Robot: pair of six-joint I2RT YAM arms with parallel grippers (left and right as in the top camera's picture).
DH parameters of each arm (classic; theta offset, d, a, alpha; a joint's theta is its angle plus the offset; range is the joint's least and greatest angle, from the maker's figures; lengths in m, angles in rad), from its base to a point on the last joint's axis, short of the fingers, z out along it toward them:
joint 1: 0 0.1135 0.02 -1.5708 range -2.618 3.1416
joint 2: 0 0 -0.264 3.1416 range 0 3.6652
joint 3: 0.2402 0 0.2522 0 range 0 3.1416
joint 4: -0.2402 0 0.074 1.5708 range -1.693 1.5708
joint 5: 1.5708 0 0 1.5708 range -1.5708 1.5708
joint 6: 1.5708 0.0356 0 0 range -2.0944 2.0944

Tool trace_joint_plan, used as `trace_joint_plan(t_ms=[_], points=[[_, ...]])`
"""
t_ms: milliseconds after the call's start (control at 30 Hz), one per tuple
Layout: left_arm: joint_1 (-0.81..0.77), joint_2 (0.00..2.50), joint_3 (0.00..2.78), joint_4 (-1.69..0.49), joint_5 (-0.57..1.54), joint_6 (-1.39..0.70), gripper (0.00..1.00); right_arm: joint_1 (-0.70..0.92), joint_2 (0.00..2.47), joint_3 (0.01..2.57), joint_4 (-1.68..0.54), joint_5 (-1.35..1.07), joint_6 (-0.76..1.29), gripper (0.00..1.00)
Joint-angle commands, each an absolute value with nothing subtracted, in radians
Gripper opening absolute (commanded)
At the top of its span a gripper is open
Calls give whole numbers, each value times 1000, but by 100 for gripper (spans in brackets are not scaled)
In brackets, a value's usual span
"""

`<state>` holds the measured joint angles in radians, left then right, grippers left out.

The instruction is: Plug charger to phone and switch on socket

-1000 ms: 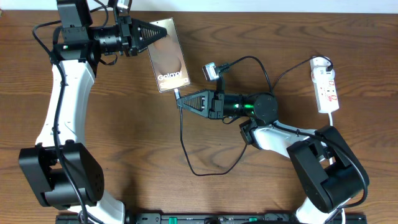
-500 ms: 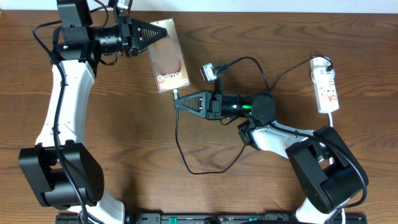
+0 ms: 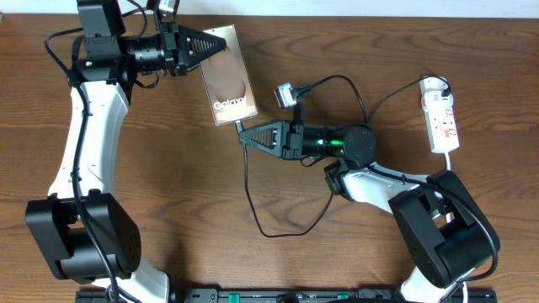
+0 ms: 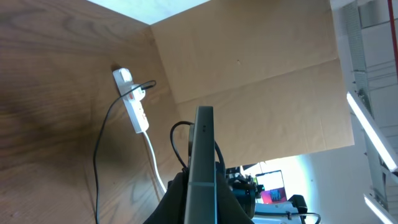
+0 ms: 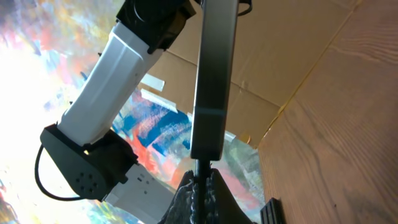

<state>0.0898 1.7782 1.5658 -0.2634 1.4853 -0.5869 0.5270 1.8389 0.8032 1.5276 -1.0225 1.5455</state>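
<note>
Plug-in step: charger tip at the phone's port, seating not confirmed.
Left claw is clenched on the far end of the phone, bracing it. Right claw grasps the charger tip, right at the phone's near edge. Next: push straight in along the phone's axis, then switch on the socket, well apart to the right.
</note>
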Motion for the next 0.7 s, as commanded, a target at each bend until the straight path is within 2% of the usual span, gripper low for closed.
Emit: trace_joint_plan(t_ms=[0, 667], points=[[86, 1757, 1580, -263, 1538, -581, 7, 510, 1833, 832, 1533, -955, 1541, 1], [85, 1757, 1580, -263, 1541, -581, 7, 512, 1833, 889, 1478, -895, 1515, 1]])
